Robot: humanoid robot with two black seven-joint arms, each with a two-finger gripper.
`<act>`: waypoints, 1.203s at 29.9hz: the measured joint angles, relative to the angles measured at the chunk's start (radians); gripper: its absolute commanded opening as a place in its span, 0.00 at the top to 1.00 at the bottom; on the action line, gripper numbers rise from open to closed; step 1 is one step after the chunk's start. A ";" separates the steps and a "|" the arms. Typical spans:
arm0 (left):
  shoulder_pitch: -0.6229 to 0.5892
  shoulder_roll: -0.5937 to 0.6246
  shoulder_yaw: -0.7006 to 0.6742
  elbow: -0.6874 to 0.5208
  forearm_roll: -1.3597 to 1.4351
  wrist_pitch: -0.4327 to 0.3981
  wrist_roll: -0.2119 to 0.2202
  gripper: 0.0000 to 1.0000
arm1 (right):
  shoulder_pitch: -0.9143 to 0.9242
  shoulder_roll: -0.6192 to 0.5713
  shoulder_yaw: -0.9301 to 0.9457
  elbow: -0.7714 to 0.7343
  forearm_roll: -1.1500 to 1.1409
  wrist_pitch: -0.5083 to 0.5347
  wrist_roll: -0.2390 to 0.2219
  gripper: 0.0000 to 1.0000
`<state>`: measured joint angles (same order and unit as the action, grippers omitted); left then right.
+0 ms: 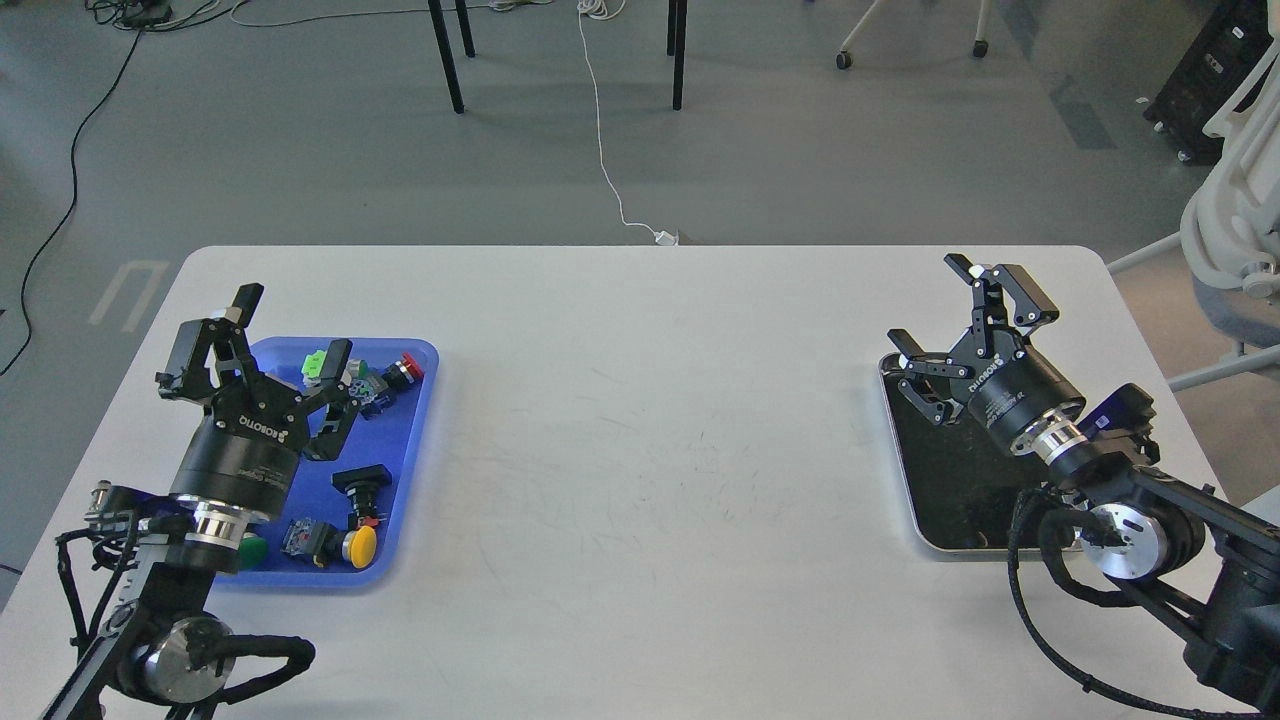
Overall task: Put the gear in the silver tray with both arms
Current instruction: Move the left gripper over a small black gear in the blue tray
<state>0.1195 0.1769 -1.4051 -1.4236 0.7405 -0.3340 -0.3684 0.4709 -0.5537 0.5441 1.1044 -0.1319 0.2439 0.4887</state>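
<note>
The silver tray (938,547) lies at the table's right side, its dark bottom bare where it shows. My right gripper (930,302) hangs open over the tray's far end, holding nothing, and its wrist covers the tray's right part. My left gripper (294,325) stands open above the far half of a blue tray (424,420) at the table's left, with nothing between its fingers. That tray holds several small parts, among them a yellow-capped button (360,546), a red-capped one (408,368) and a black switch (362,482). I cannot pick out a gear among them; the left gripper hides some.
The white table (640,440) stretches wide between the two trays. Beyond its far edge are grey floor, black table legs (447,55), a white cable (604,150) and a white chair (1235,230) at the right.
</note>
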 measured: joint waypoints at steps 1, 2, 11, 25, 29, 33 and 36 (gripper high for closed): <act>0.000 0.000 0.000 0.000 0.000 0.000 0.000 0.02 | 0.000 0.000 0.000 0.000 0.000 0.000 0.000 0.01; 0.000 0.000 0.000 0.000 -0.001 0.000 0.000 0.02 | 0.000 0.000 0.000 0.000 0.000 0.000 0.000 0.01; -0.005 0.006 0.012 0.001 -0.003 0.011 0.005 0.02 | -0.001 0.000 -0.002 -0.002 -0.002 0.002 0.000 0.01; -0.016 0.041 0.015 0.030 -0.006 0.034 -0.003 0.02 | -0.002 -0.016 0.007 0.011 -0.015 0.018 0.000 0.01; -0.016 0.047 0.018 0.031 -0.004 0.038 -0.002 0.02 | -0.015 -0.017 0.011 0.006 -0.016 0.022 0.000 0.01; -0.016 0.050 0.018 0.031 -0.002 0.038 -0.002 0.02 | -0.025 -0.009 0.006 -0.018 -0.015 0.019 0.000 0.01; -0.013 0.052 0.018 0.030 0.000 0.037 -0.006 0.02 | -0.025 -0.005 0.002 -0.030 -0.014 0.019 0.000 0.01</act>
<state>0.1066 0.2286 -1.3867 -1.3934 0.7410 -0.2970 -0.3739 0.4454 -0.5585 0.5460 1.0744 -0.1464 0.2625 0.4887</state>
